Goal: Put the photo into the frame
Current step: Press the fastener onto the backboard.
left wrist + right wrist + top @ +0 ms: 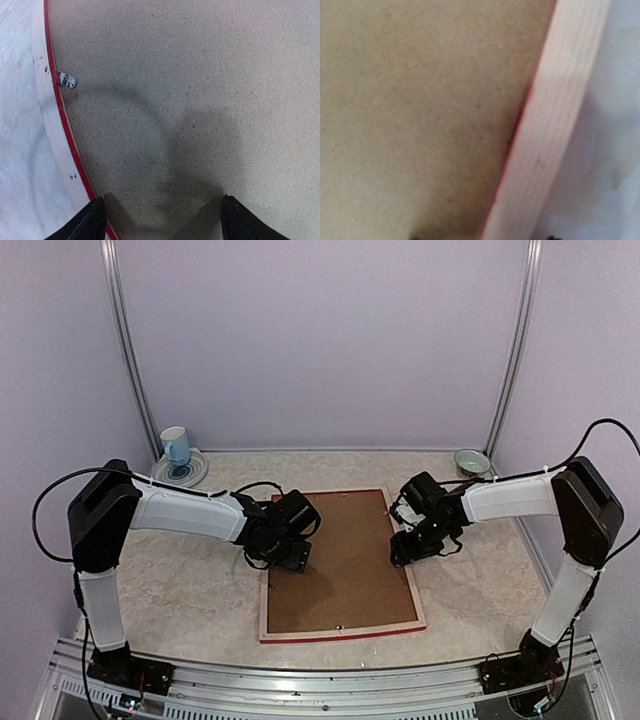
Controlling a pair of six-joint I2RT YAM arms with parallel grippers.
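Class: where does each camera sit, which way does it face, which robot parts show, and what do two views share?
Top external: above, behind the bases, looking down on the frame; both arms show.
Left wrist: on the left end effector, facing down at the backing board; fingertips show.
Right wrist: close over the frame's right rail; hardly any robot shows.
Shared: both wrist views show board and frame.

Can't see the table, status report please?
Left gripper open above brown fibreboard backing. Right gripper at red-faced pale wood frame edge, grip unclear. Photo unseen. Nothing obstructing.
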